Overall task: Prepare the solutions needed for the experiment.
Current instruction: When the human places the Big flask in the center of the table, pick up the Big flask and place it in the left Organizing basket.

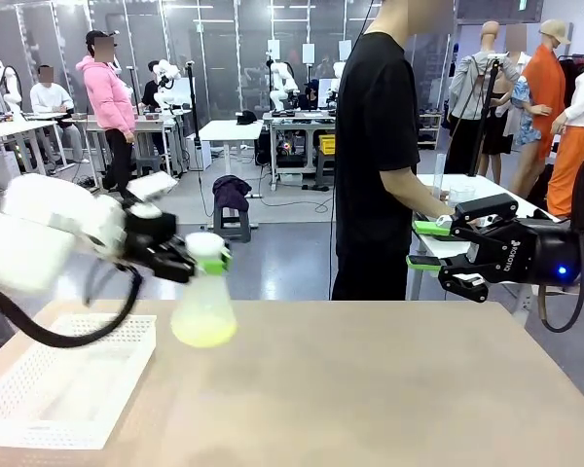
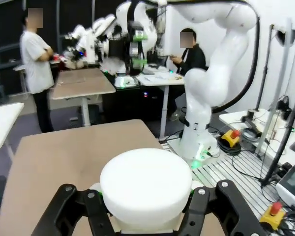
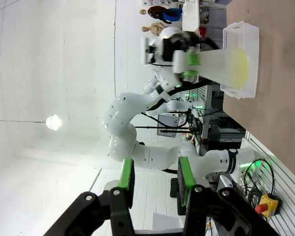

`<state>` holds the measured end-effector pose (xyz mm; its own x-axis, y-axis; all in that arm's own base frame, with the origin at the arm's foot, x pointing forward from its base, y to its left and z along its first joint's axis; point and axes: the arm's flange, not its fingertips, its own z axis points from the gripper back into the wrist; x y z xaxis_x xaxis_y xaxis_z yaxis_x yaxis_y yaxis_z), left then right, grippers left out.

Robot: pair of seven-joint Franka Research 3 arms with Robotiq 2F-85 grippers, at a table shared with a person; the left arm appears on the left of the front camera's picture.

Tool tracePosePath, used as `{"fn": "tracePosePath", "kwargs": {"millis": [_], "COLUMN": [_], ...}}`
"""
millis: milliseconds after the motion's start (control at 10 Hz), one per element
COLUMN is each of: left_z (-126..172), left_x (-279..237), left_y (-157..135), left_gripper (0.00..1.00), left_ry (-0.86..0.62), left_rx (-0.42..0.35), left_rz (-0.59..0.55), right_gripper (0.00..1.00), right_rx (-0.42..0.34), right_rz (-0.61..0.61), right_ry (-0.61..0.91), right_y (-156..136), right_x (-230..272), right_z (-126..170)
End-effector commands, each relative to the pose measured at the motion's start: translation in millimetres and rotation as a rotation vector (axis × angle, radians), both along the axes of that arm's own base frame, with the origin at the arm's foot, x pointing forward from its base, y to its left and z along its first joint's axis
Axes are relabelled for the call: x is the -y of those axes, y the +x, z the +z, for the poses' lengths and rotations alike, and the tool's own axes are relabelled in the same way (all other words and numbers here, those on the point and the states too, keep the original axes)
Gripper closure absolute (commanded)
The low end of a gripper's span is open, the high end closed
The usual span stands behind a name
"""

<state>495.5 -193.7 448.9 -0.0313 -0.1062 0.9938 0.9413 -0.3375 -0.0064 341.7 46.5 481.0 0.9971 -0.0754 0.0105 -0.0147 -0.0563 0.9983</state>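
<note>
Front view: left pincer (image 1: 197, 259) clamped on the neck of a frosted flask (image 1: 204, 309), yellow-green solution (image 1: 203, 333) shallow in its base, held well above the bench (image 1: 370, 389) beside a white basket (image 1: 49, 389); right pincer (image 1: 426, 245) part-open, empty. Left wrist view: white cap (image 2: 146, 189) between the fingers; flask likely light, stiff, slippery, best held at the neck. Right wrist view: flask upright, solution pooled at the base, so keep upright.

Robotics lab, large open hall. Rows of white tables (image 1: 229, 129) behind person (image 1: 375, 146), more white robot arms (image 1: 282, 83) mounted at them. Cables on grey floor (image 1: 282, 209), glass partition walls at back. Emergency-stop button (image 2: 273, 211) and slotted metal base plate (image 2: 236, 169) right of left fingers.
</note>
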Motion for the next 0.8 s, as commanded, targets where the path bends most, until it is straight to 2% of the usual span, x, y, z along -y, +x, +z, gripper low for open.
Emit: {"fn": "tracePosePath", "kwargs": {"millis": [0, 200, 300, 700], "left_z": [40, 65, 66, 24], "left_x": [-68, -148, -184, -288], "left_y": [-17, -28, -34, -65], "left_gripper": [1.00, 1.00, 1.00, 1.00], "left_ry": [0.007, 0.023, -0.001, -0.079], "left_rx": [0.020, 0.078, 0.089, 0.154], "left_rz": [0.063, 0.222, 0.287, 0.396], "right_gripper": [0.53, 0.53, 0.53, 0.53], "right_rx": [0.003, 0.003, 0.003, 0.003], "right_rz": [-0.006, -0.006, -0.006, -0.006], "right_ry": [0.013, 0.013, 0.013, 0.013], "right_y": [1, 1, 1, 1], "right_x": [0, 0, 0, 0], "right_z": [2, 2, 2, 2]}}
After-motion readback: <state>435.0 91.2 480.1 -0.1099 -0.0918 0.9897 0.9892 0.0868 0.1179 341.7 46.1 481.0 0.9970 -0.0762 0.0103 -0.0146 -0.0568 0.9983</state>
